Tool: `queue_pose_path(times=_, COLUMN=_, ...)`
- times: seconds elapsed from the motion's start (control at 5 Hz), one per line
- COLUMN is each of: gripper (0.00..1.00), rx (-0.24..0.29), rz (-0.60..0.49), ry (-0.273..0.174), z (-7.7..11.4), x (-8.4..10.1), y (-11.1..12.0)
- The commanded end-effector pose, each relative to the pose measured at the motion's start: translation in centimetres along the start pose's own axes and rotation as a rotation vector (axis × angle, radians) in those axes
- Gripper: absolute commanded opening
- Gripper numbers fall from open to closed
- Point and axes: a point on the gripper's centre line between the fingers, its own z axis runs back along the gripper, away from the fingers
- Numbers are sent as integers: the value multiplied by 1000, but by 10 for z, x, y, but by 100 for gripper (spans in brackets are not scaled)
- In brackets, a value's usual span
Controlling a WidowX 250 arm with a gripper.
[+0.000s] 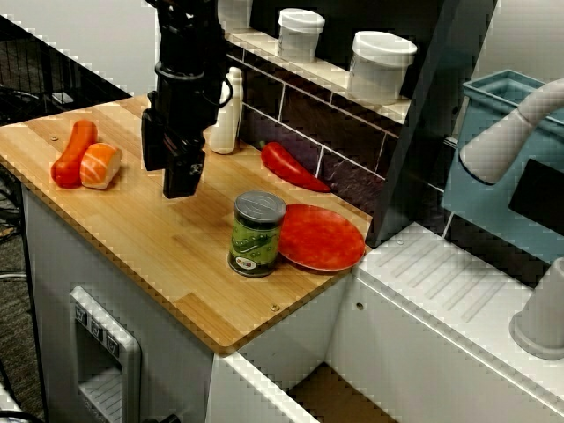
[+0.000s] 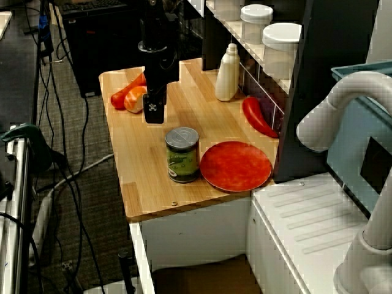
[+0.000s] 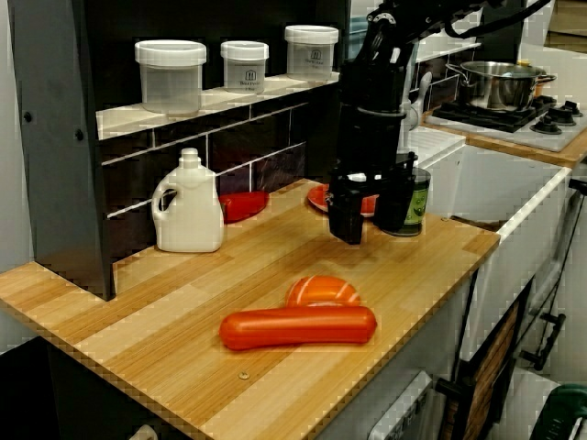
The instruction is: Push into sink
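Sink (image 1: 330,388): white-walled recess, brownish floor, below your wooden surface's (image 1: 159,238) right edge. Green can (image 1: 256,233), ribbed metal lid, upright beside red plate (image 1: 322,236). Black end effector (image 1: 181,176) hovers; finger gap unreadable.

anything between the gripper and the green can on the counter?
Nothing: only bare wooden countertop lies between the black gripper and the green pickle can with a grey lid, clearest in the view from above.

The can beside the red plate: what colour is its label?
Green, with a grey metal lid; the can shows best in the close front view.
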Motion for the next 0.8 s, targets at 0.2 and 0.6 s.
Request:
queue_pose_path(times=0.2, gripper=100, rx=98, rz=-249, ry=-31, z=6, x=14, y=28)
queue_pose_path(times=0.6, gripper=100, rx=75, rz=-352, ry=-22, z=6, x=13, y=-4)
